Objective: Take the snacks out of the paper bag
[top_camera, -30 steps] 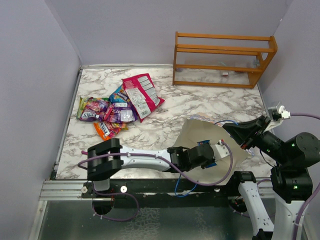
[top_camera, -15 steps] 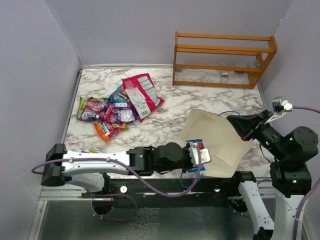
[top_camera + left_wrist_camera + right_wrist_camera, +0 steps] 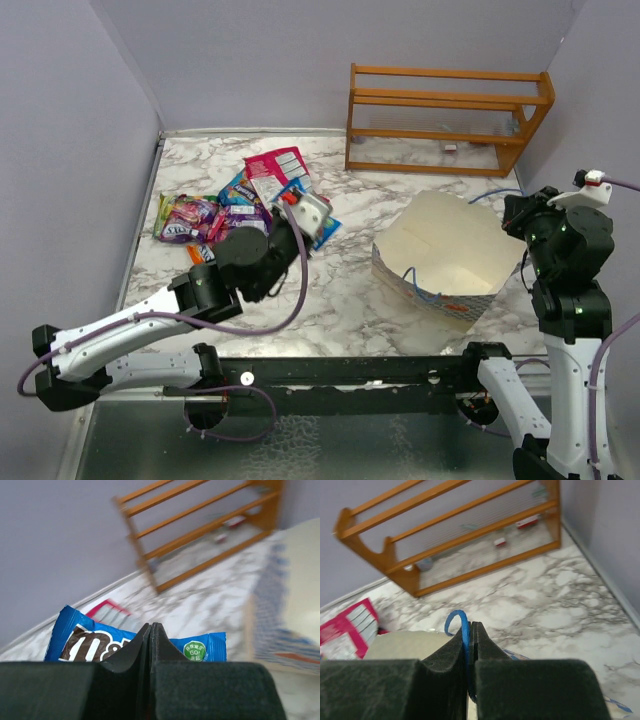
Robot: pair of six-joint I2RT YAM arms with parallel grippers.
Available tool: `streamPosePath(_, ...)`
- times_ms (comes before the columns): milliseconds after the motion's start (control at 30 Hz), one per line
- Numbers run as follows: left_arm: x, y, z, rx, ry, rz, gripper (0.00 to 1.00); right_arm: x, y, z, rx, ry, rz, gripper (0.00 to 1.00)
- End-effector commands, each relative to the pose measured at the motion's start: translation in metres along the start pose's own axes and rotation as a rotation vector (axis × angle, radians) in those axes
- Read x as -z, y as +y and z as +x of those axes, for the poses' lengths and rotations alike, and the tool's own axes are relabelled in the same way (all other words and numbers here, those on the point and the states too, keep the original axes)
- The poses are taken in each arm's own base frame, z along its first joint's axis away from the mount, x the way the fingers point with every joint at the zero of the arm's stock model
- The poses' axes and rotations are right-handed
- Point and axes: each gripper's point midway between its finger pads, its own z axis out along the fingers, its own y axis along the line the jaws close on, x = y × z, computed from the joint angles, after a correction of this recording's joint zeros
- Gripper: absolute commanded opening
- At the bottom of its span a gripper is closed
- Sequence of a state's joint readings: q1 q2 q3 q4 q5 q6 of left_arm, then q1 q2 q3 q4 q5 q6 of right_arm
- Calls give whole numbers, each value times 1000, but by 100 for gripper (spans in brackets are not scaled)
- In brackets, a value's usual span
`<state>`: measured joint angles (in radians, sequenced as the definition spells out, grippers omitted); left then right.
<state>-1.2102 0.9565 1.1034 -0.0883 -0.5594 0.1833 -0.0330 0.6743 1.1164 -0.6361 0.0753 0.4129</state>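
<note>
Snacks (image 3: 215, 222) cluster near table edge (image 3: 138, 230), paper bag (image 3: 450, 240) well apart

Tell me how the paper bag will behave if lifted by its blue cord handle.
The paper bag looks light and floppy: its thin cream wall bows out of shape. Hung from the one cord handle pinched in the right gripper, it would probably tilt and swing. It may also slide on the smooth marble table.

The left gripper (image 3: 151, 627) has its jaws pressed together on a blue packet (image 3: 95, 642). A red-pink packet (image 3: 107, 611) shows behind it. An orange rack (image 3: 200, 530) stands along the marble counter's (image 3: 200, 595) far edge. The paper bag (image 3: 295, 590) occupies the right side.
</note>
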Motion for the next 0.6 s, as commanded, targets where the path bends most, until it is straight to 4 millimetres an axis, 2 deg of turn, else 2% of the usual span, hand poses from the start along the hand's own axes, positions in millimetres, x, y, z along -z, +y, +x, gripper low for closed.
streamPosePath(0,-14,87,49,51,122,-274,0,-3,-43,-21,59,-118,237,2)
streamPosePath(100,-28,134,93,105,213,-374,0,-5,-47,-22,90,-126,251,9)
streamPosePath(233,-28,192,145,169,317,-578,0,-7,-29,-23,125,-103,152,20)
streamPosePath(400,-39,228,196,230,386,-668,0,6,9,-31,164,-87,-52,49)
streamPosePath(467,-42,242,221,238,452,-703,0,17,19,-40,172,-96,-96,61)
streamPosePath(567,-42,262,250,300,524,-737,0,41,30,-61,199,-137,-140,86)
